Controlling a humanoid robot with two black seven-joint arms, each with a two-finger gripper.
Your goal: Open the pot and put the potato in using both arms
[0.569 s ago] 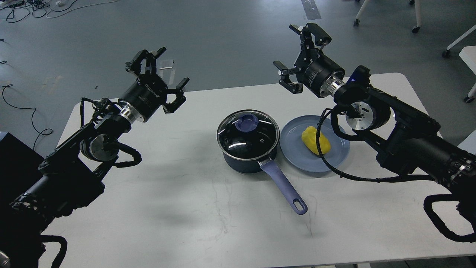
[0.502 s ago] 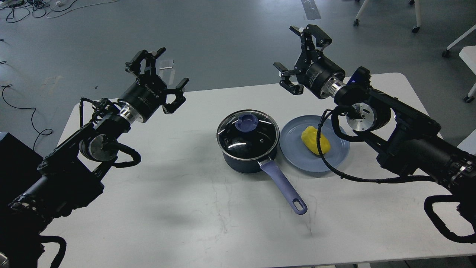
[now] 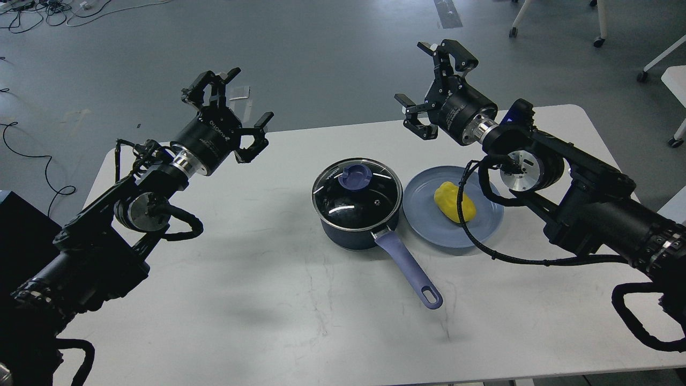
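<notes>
The dark navy pot stands at the middle of the white table, closed by a glass lid with a blue knob. Its long lavender-blue handle points toward the front right. The yellow potato lies on a light-blue plate just right of the pot. My left gripper is open and empty, raised above the table's far left. My right gripper is open and empty, raised above the far edge behind the plate.
A black cable from my right arm loops over the plate in front of the potato. A dark box sits at the left edge. Chair and table legs with casters stand on the floor at the back right.
</notes>
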